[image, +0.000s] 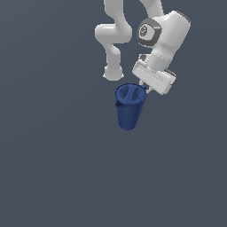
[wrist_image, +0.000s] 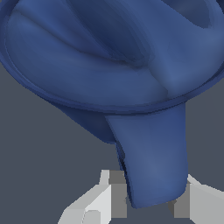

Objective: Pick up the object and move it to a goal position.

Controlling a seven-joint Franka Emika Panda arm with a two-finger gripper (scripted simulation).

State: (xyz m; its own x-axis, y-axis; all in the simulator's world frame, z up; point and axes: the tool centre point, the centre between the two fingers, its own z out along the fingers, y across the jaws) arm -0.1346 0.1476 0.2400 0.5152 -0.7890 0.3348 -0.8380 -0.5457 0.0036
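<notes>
The dark blue pitcher [image: 129, 108] is tapered, with its wide rim up, and leans slightly in the middle of the exterior view. My gripper [image: 146, 89] is at the rim on the exterior view's right, reaching down from the white hand [image: 153, 76]. In the wrist view the pitcher's lidded top [wrist_image: 100, 61] fills the upper half of the picture, and a flat blue handle [wrist_image: 153, 157] runs from the rim down between my fingers [wrist_image: 111, 194]. My gripper [wrist_image: 151, 199] is shut on that handle. I cannot tell whether the pitcher's base touches the floor.
The floor [image: 53, 168] is plain dark grey all around. The arm's white base and links [image: 113, 48] stand behind the pitcher at the top of the exterior view.
</notes>
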